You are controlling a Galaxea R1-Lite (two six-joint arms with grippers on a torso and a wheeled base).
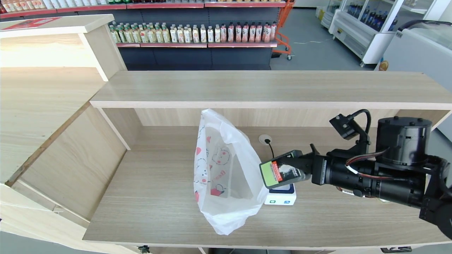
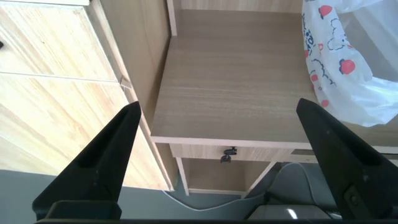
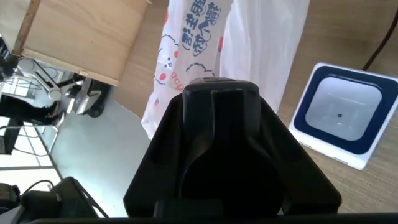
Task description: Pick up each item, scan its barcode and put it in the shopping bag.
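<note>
Moving the box away from the scanner, right end effector clenched on it, shopping bag at its nine o'clock; scanning looks done, next a drop into the bag.

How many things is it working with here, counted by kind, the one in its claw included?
shopping bag: 1
barcode scanner: 1
packaged item, held in the right gripper: 1
Total: 3
</note>
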